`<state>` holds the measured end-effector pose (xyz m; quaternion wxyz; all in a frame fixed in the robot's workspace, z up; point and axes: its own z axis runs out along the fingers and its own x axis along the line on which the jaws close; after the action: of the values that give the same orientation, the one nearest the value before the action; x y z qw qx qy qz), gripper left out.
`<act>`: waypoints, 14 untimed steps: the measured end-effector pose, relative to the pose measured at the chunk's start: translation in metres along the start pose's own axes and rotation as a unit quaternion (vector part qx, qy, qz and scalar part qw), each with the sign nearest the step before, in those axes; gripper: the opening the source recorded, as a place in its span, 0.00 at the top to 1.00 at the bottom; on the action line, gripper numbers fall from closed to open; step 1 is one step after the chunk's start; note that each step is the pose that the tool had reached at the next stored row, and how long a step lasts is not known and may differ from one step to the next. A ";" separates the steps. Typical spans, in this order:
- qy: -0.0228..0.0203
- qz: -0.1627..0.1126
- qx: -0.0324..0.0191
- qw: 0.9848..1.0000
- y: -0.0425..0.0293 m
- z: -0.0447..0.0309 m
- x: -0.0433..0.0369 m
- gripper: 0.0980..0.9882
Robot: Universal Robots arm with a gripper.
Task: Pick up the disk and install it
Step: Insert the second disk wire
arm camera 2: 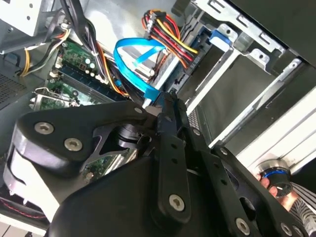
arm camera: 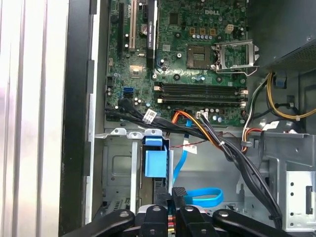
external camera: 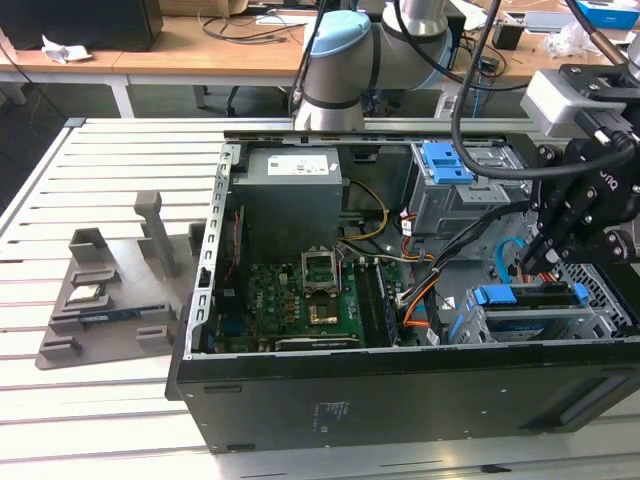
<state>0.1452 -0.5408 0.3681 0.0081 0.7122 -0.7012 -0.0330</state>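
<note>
**Gripper at the drive cage.** The gripper (external camera: 530,262) hangs just above the disk (external camera: 530,297). Its fingers are drawn together at the tips, with nothing seen between them. The disk lies flat in its blue frame in the cage (external camera: 605,310), at the case's corner on the exterior view's right, and looks seated or nearly so.

Any push should probably run straight along the cage rails with the frame kept level, since a tilted frame is likely to bind. The blue cable (arm camera 2: 133,54) and the orange and black leads (external camera: 425,290) lie near the fingertips and could snag, so they are best kept out of the slot.

Beyond the cage are the board (external camera: 310,300), the power supply (external camera: 290,200) and, farthest, a grey fixture (external camera: 110,290) on the slatted table (external camera: 100,150).

The exterior view alone shows the disk's length and the gripper's height over it. The first wrist view looks down the fingers onto the frame's blue end (arm camera: 155,163) and the memory slots (arm camera: 200,91). The second wrist view shows the closed tips (arm camera 2: 165,103) from behind, beside the cable's plug.
</note>
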 end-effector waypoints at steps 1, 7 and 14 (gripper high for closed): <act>0.000 -0.001 0.000 1.000 -0.0024 0.0026 0.0005 0.93; 0.002 -0.002 -0.001 1.000 -0.0098 0.0139 0.0010 0.93; 0.005 -0.002 -0.001 1.000 -0.0124 0.0220 0.0014 0.93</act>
<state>0.1564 -0.5412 0.3453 0.0118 0.7140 -0.6994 -0.0300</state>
